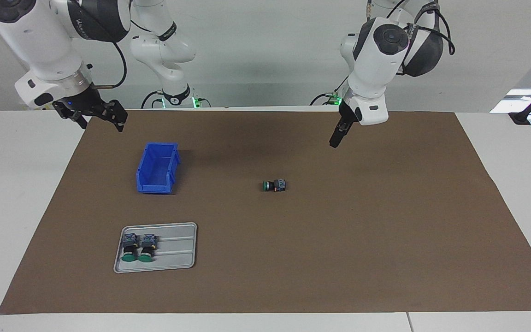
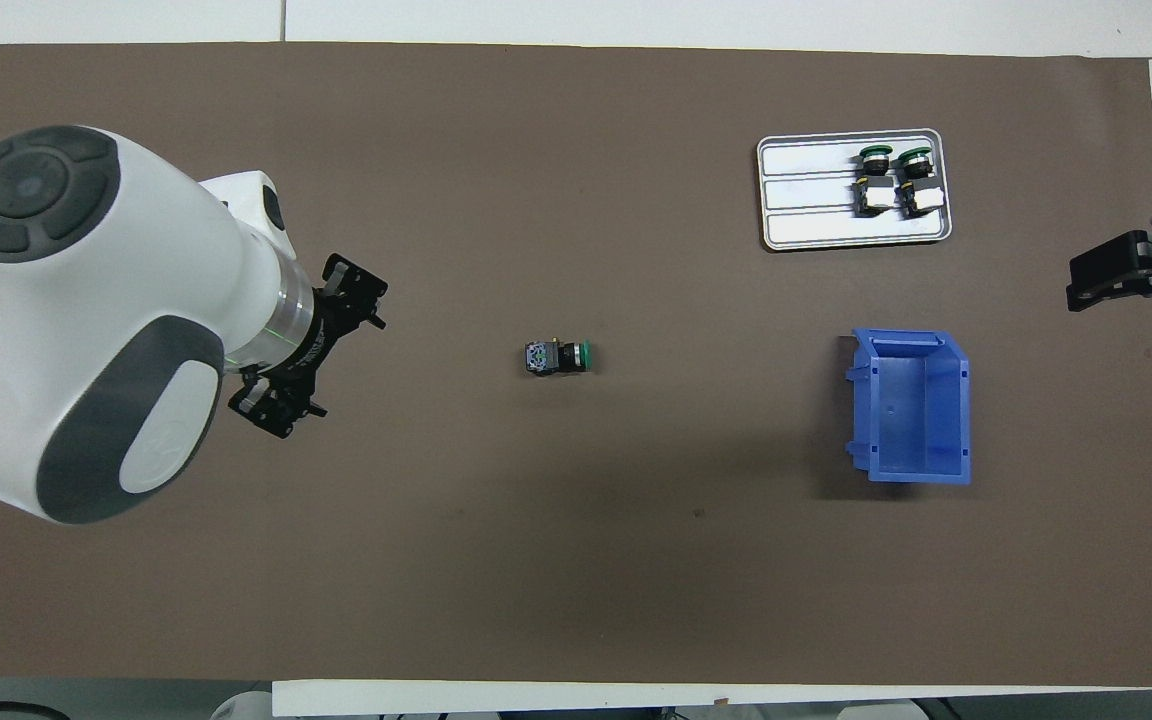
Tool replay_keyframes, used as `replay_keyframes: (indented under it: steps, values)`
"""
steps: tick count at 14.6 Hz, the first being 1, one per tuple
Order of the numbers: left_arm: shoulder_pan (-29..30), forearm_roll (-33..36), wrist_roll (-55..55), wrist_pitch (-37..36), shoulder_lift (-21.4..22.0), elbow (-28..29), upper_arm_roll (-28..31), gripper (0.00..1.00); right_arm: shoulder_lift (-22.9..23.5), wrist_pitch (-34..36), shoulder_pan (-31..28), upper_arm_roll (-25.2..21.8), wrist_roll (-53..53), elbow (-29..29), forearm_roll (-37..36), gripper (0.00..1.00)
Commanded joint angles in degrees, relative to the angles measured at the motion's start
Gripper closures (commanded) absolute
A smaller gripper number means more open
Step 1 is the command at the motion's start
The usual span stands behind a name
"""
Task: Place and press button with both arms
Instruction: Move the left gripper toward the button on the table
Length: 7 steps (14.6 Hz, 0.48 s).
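A button (image 1: pixel 274 186) lies on its side in the middle of the brown mat, its green cap pointing toward the right arm's end; it also shows in the overhead view (image 2: pixel 556 357). My left gripper (image 1: pixel 335 142) hangs open in the air over the mat toward the left arm's end, clear of the button; in the overhead view (image 2: pixel 321 350) its fingers are spread apart. My right gripper (image 1: pixel 102 124) is open and empty, raised over the mat's edge at the right arm's end, also seen in the overhead view (image 2: pixel 1126 275).
A blue bin (image 1: pixel 157 168) (image 2: pixel 911 405) stands empty toward the right arm's end. Farther from the robots, a grey ridged tray (image 1: pixel 178 251) (image 2: pixel 806 200) holds two more green-capped buttons (image 1: pixel 138 249) (image 2: pixel 894 180) lying side by side.
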<state>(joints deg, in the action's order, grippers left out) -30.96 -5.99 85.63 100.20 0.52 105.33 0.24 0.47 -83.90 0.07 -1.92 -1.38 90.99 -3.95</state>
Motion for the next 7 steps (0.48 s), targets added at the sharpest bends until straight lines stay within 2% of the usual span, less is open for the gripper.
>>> replay_keyframes:
  steps: [1, 5, 7]
  values:
    - [-4.09, -0.34, 14.33, 3.32, -1.66, 1.36, 0.64, 0.01, -2.05, -0.47, -0.16, -0.1, 3.92, 2.61, 1.05, 0.0]
    - [-6.56, -0.69, 33.86, 14.04, -4.56, 2.51, 0.64, 0.03, -2.05, -0.65, -0.07, -0.1, 4.37, 2.52, 2.99, 0.0]
    - [-8.22, -0.69, 36.18, 16.77, -6.49, 2.51, 0.55, 0.04, -2.05, -0.73, -0.24, -0.1, 4.55, 2.52, 2.99, 0.0]
